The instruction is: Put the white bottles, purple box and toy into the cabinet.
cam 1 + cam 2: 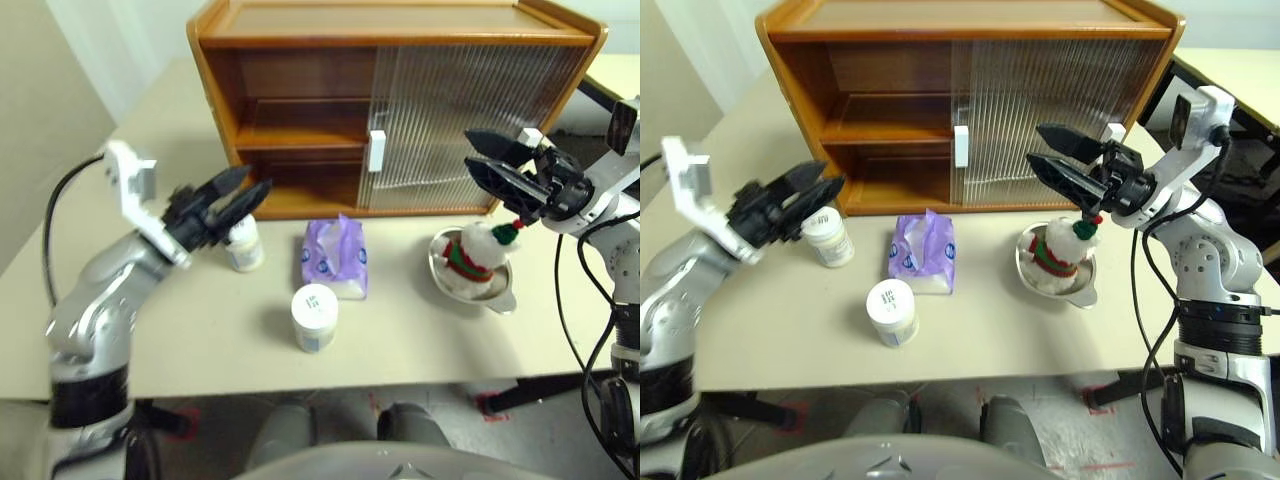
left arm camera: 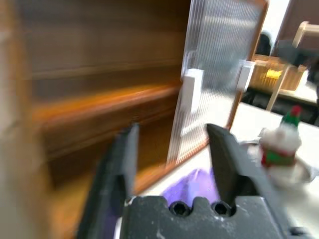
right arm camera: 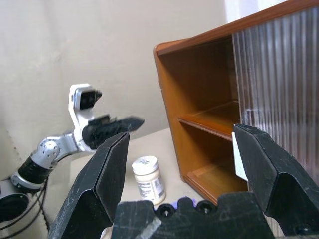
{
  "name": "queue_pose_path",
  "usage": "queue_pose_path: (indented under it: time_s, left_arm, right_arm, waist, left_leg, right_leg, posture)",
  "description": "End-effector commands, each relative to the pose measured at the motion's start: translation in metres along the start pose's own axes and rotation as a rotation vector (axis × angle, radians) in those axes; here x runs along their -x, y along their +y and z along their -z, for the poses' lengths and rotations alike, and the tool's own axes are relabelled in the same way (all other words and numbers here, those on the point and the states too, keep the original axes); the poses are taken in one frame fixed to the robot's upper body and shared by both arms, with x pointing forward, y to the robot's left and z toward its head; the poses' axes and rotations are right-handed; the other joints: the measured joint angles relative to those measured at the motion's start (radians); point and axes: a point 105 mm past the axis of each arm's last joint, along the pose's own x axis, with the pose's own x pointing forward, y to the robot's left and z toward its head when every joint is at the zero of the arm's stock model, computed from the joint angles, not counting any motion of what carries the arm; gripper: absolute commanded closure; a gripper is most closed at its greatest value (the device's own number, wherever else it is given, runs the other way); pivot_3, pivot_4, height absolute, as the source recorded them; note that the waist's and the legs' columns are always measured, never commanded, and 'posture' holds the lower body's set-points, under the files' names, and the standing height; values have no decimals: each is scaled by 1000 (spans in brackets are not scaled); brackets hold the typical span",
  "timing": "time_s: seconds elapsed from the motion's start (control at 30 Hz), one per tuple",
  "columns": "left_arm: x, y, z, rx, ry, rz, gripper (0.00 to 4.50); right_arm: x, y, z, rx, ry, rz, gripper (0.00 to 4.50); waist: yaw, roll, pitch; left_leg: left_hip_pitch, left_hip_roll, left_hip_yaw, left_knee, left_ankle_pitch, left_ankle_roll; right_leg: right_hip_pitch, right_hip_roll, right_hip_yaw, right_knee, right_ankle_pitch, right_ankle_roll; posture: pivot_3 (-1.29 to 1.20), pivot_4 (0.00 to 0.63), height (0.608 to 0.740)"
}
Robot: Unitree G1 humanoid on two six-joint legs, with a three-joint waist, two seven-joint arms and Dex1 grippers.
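From the head cam I'm seeing the cabinet (image 1: 400, 110) with its left half open and both shelves bare, nothing inside so far. On the table (image 1: 180, 330) in front: one white bottle (image 1: 244, 244) just behind my left gripper (image 1: 243, 190), another bottle (image 1: 315, 317) nearer me, the purple box (image 1: 335, 258) behind that one, and the toy (image 1: 478, 255) sitting in its metal bowl (image 1: 490, 290).

Left wrist cam: fingers (image 2: 122, 159) spread apart, holding nothing, pointed at the open shelves.

Right wrist cam: right gripper (image 3: 182, 164) spread wide, empty too.
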Motion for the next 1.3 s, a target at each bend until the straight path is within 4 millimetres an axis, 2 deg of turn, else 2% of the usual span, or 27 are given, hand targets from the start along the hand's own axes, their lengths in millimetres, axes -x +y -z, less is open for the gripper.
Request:
queue_pose_path:
  time_s: [0.03,0.07,0.3,0.53,0.9,1.3]
  left_arm:
    - [15,8,-1,-58,2,-4,431]
    - [18,10,0,-60,5,-10,10]
    - [49,16,32,-52,88,8,10]
    - [62,27,60,7,90,-68,10]
    - [56,21,101,3,165,-27,10]
    - [55,34,123,-70,177,-56,10]
  right_arm:
    - [-4,0,3,-8,11,-20,0]
    - [-4,0,4,-9,11,-22,0]
    - [-5,1,5,-12,12,-28,0]
    - [-4,1,3,-8,12,-25,0]
    - [-3,2,-4,6,19,-21,0]
    - [-1,4,-5,13,17,-9,0]
  waist:
    - [16,0,0]
    - [21,0,0]
    - [40,2,1]
    - [40,2,1]
    - [38,2,1]
    - [36,2,1]
  left_leg:
    - [0,1,0,0,-1,-2]
    - [-1,2,0,0,-1,-2]
    - [-1,9,0,-1,-3,-5]
    - [-1,10,0,-4,-4,-6]
    - [-1,10,0,-5,-4,-6]
    - [-1,10,1,-7,-4,-6]
  right_leg:
    - [0,-2,0,-1,0,-1]
    - [0,-2,-1,-1,0,-2]
    - [-2,-1,-1,-1,-2,-8]
    - [-3,0,-1,-1,-3,-10]
    - [-3,0,-1,-2,-3,-10]
    - [-4,0,-1,-3,-3,-10]
  posture:
    - [154,0,740]
    - [154,0,740]
    - [148,0,740]
    - [127,0,740]
    - [99,0,740]
    - [75,0,740]
